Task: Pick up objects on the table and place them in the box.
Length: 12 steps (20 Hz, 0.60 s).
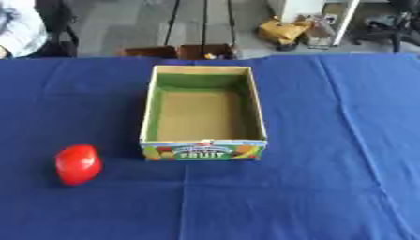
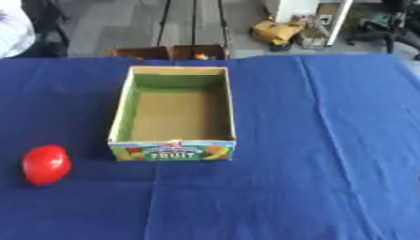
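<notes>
On blue cloth (image 1: pixel 328 140), left of box and near its front corner, red fruit (image 1: pixel 78 164) lies on its side, apart from box wall, untouched. Box (image 1: pixel 258 105) sits mid-table, open top up, nothing inside, printed end facing robot, so likely ready to take fruit dropped from above. Neither robot hand shows in either view; finger state unknown. Judgement: task not begun; fruit lies on left arm's side.

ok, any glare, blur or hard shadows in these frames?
Left eye view: soft all over, lettering on the box barely legible, faint shadow under the red object. Right eye view: same softness, even light, no glare on the blue cloth.
</notes>
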{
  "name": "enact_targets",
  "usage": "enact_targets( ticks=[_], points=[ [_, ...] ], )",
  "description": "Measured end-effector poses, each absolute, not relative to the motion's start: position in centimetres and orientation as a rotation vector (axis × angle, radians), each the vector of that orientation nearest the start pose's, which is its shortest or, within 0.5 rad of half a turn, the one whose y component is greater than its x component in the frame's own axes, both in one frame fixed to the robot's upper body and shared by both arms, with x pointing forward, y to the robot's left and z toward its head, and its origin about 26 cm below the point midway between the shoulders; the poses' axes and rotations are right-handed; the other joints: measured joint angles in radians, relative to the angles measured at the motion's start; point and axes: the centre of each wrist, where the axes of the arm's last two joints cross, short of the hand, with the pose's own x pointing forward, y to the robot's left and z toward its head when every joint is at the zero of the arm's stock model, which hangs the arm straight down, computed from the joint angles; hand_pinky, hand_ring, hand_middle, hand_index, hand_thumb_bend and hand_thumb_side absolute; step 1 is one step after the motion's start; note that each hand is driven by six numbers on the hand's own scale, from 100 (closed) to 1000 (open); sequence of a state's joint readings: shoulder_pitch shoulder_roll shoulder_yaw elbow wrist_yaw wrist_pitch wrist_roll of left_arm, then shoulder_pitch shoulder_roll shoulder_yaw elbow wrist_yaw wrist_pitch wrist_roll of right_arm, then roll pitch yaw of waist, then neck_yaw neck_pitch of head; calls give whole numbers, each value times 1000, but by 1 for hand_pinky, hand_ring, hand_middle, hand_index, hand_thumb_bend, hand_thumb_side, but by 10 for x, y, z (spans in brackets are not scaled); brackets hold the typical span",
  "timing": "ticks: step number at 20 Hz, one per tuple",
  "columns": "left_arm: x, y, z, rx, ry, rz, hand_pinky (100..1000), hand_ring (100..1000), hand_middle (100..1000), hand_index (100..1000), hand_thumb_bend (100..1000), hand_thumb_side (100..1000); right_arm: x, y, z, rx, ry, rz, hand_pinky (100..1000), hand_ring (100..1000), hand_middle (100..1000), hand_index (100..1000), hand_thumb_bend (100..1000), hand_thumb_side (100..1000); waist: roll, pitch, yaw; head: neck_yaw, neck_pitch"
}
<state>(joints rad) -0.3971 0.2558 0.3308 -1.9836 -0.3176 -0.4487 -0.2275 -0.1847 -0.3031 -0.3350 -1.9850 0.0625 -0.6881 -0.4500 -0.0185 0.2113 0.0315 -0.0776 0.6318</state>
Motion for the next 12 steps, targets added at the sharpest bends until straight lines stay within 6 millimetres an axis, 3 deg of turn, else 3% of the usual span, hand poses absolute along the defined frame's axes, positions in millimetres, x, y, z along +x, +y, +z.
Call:
enact_targets(
  ticks=[3,6,12],
  points=[
    [301,323,254,-1068,3174,1002,653,764,757,945,100,796,276,-351,186,701,3193,332,703,794,579,793,100,804,1,-11,0,3,1],
    [303,320,268,-1244,3056,1226,679,783,794,976,100,848,276,-350,186,687,3202,335,703,792,581,792,100,805,1,-21,-3,8,2],
    [320,320,278,-1450,2764,1682,729,817,836,1000,100,886,276,-350,184,667,3216,349,704,793,582,792,100,803,1,-35,-7,16,10]
  ],
)
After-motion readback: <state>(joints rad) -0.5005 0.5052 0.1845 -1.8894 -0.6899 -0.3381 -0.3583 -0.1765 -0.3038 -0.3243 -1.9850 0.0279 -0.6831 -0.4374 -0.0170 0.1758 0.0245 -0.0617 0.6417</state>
